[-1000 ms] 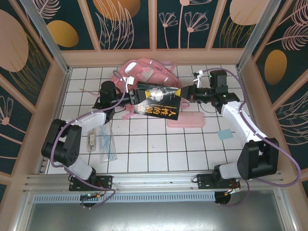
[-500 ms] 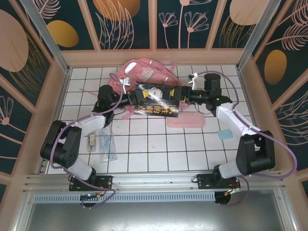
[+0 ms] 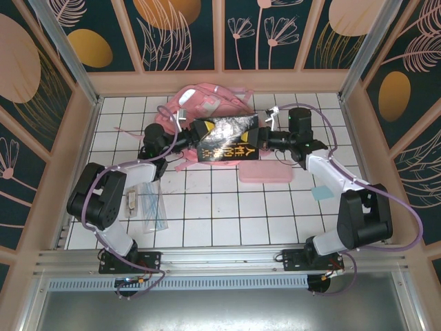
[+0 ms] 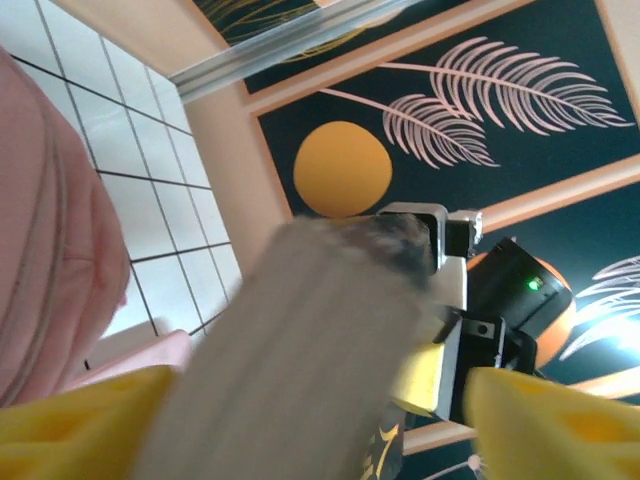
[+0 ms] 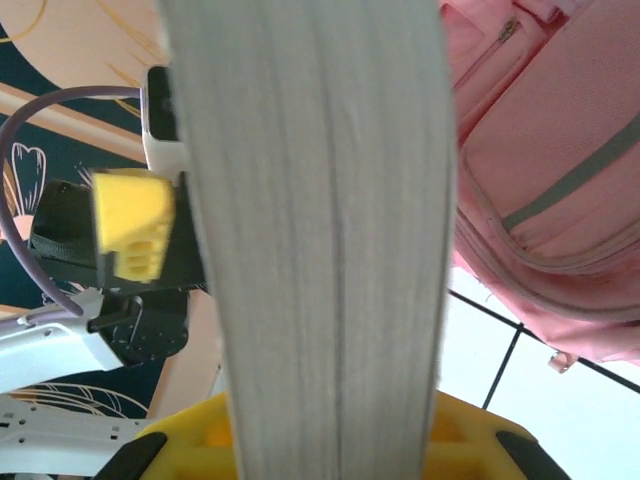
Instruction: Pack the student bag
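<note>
Your right gripper (image 3: 266, 137) is clamping the book (image 3: 226, 138) by one end. Your left gripper (image 3: 185, 136) is gaping wide at the other, just in front of the student bag (image 3: 207, 103), which is lying at the far tiles.

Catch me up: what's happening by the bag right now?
Both arms meet at a black book just in front of the pink student bag. The right gripper clamps one end; the left gripper straddles the other with jaws wide. The book is not yet in the bag.
</note>
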`<action>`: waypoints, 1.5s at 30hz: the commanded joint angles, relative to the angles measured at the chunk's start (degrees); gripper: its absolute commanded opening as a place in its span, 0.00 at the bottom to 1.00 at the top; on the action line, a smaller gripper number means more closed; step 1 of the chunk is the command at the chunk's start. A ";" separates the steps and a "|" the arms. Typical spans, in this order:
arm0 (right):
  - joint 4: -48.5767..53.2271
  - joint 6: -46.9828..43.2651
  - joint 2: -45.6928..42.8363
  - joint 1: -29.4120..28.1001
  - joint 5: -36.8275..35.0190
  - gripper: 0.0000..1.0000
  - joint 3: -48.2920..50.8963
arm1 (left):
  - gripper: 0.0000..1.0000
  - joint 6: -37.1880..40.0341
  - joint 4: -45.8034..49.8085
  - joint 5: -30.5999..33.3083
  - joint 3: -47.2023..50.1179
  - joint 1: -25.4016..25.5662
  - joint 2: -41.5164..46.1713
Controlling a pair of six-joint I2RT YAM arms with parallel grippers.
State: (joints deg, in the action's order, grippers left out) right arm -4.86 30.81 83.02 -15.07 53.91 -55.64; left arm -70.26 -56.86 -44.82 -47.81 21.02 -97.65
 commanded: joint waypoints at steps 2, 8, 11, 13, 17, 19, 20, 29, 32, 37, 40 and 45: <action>3.21 0.04 -4.21 5.95 -4.86 0.00 -0.65 | 0.98 20.18 24.34 11.58 -7.13 1.35 3.86; 11.13 3.24 -10.80 13.80 -25.38 0.00 0.53 | 0.94 37.30 44.18 31.47 -16.75 8.35 1.48; 11.30 4.61 -13.97 18.42 -28.50 0.00 2.00 | 0.89 42.72 51.14 38.49 -22.68 11.57 -3.37; 12.48 4.64 -15.69 21.43 -29.81 0.00 2.33 | 0.89 47.17 56.52 44.46 -27.35 14.19 -6.61; 13.68 4.48 -18.37 27.15 -28.33 0.00 3.00 | 0.88 53.03 67.58 50.60 -38.27 17.15 -15.16; 14.01 4.57 -19.38 28.89 -27.92 0.00 3.48 | 0.88 54.74 73.89 53.71 -44.45 17.84 -20.15; 14.05 4.68 -19.94 29.49 -27.68 0.00 3.92 | 0.86 55.87 76.84 55.43 -47.49 18.19 -22.59; 13.47 4.96 -21.20 31.40 -26.23 0.00 6.50 | 0.75 59.62 84.02 60.47 -55.18 18.94 -32.47; 13.14 5.05 -20.89 31.59 -25.57 0.00 6.51 | 0.33 59.18 84.33 60.76 -54.93 18.97 -33.29; 13.09 4.85 -20.80 31.78 -24.45 0.00 6.15 | 0.00 56.02 79.84 53.62 -51.54 17.97 -25.67; 11.03 6.53 -20.30 31.73 -21.83 0.00 7.08 | 0.00 50.15 74.76 39.55 -48.23 13.66 -18.15; 6.05 10.87 -19.09 29.98 -18.23 0.00 9.08 | 0.00 40.87 64.40 23.80 -42.38 6.38 -9.06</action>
State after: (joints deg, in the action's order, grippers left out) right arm 8.73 38.59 63.83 15.94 31.77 -47.07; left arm -22.09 17.37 -9.85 -91.07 30.74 -113.36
